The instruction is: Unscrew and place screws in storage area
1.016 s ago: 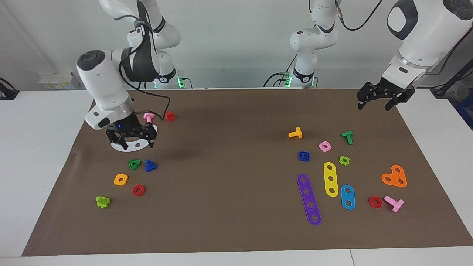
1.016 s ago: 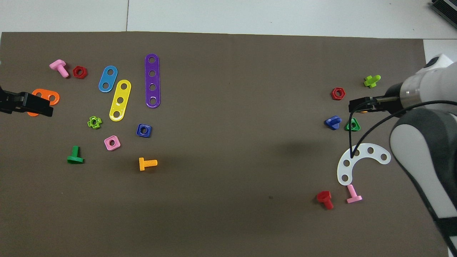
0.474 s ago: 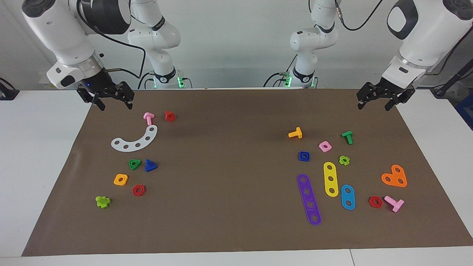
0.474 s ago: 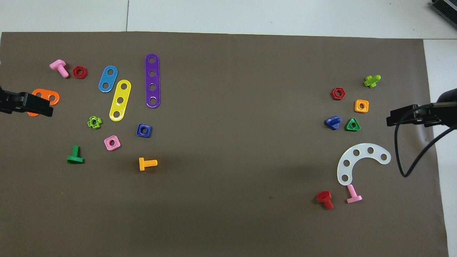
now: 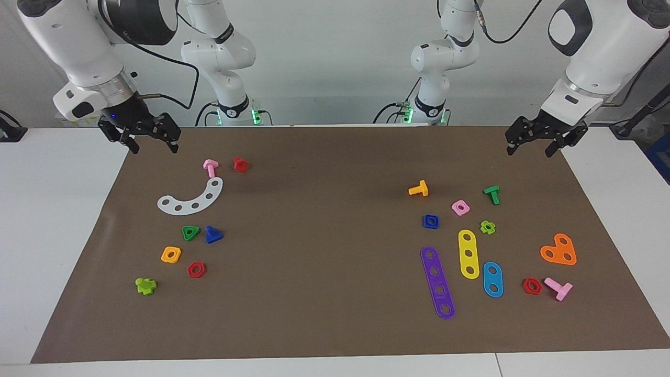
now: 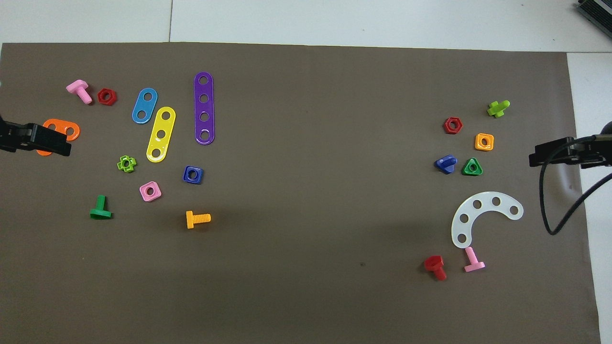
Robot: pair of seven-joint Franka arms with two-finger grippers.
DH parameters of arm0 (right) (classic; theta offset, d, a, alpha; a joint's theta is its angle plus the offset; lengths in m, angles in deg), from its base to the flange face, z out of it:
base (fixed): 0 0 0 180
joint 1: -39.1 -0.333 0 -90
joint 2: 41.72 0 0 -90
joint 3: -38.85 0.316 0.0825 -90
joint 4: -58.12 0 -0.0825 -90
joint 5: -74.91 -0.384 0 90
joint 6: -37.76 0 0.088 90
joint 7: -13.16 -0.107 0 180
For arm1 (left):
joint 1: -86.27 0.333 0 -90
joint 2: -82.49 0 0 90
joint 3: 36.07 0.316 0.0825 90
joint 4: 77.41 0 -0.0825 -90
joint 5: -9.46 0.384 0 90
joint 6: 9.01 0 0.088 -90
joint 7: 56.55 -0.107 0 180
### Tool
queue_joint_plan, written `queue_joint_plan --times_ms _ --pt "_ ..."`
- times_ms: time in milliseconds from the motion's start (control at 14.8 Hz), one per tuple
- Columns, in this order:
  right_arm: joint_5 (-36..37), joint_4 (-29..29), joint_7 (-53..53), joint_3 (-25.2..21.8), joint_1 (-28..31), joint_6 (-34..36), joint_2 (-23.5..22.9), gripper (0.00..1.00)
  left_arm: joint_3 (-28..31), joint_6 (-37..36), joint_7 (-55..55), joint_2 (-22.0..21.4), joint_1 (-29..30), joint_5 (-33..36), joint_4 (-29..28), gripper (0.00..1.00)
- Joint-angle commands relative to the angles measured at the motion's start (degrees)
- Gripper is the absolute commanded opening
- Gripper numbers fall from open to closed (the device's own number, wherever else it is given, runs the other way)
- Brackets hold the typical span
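— Blue bolt (image 5: 213,235)?
— Lying on mat (image 5: 335,314), just beside green nut (image 5: 190,232), at six o'clock from white strip (image 5: 191,199).
— Grippers?
— Left (image 5: 539,142) spread, empty, raised over mat corner. Right (image 5: 145,139) spread too, empty, over other corner, waiting.

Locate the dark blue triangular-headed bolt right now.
The dark blue bolt lies on the mat toward the right arm's end, beside the green triangular nut, farther from the robots than the white curved strip.

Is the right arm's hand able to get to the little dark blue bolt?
Probably yes. The right hand hangs open over the mat's corner, and the dark blue bolt lies uncovered beside the green nut, nothing over it.
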Motion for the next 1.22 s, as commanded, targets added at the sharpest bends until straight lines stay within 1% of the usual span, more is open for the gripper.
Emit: queue_joint_plan --times_ms 0,68,203,339,812,948,1151 --pt "1.28 -3.99 -0.64 1.00 2.22 3.92 -1.64 1.00 0.05 1.14 -0.39 -1.91 0.61 -1.20 -2.27 1.00" --pt "1.37 -3.73 -0.63 2.22 3.19 4.11 -1.55 1.00 0.05 1.14 -0.39 -1.91 0.61 -1.20 -2.27 1.00" --pt "1.37 -2.33 -0.98 3.20 4.16 3.93 -0.68 1.00 0.05 1.05 -0.39 -1.91 0.61 -1.20 -2.27 1.00" --pt "1.46 0.30 -0.72 5.39 6.35 3.06 1.86 1.00 0.05 1.14 -0.39 -1.91 0.53 -1.20 -2.27 1.00" --pt "1.37 -0.04 -0.81 5.58 5.93 3.49 2.23 1.00 0.05 1.14 -0.39 -1.91 0.61 -1.20 -2.27 1.00" --pt "1.37 -0.04 -0.63 5.58 5.92 3.76 2.93 1.00 0.05 1.14 -0.39 -1.91 0.61 -1.20 -2.27 1.00" --pt "1.72 0.14 -0.72 5.58 6.01 5.51 3.37 1.00 0.05 1.14 -0.39 -1.91 0.61 -1.20 -2.27 1.00"
